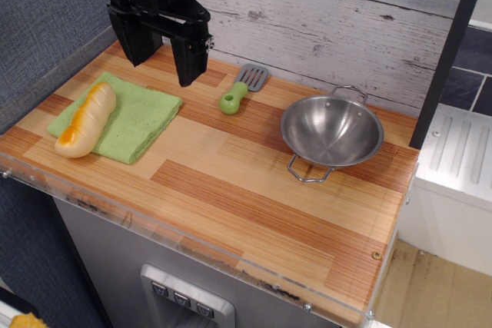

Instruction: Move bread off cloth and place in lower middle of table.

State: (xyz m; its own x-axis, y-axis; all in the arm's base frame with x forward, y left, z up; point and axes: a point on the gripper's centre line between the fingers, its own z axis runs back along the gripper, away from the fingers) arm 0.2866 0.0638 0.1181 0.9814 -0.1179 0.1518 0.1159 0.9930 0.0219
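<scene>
The bread (pixel 86 120) lies on the left part of the green cloth (pixel 131 119), and its lower end reaches a little over the cloth's front edge. The cloth is at the back left of the wooden surface (pixel 254 197). The black claw (pixel 163 57) hangs above the back edge of the cloth, with its two fingers spread apart and nothing between them. To the right lies a spatula (pixel 241 88) with a green handle, and further right stands a steel bowl (pixel 331 132) with two handles.
</scene>
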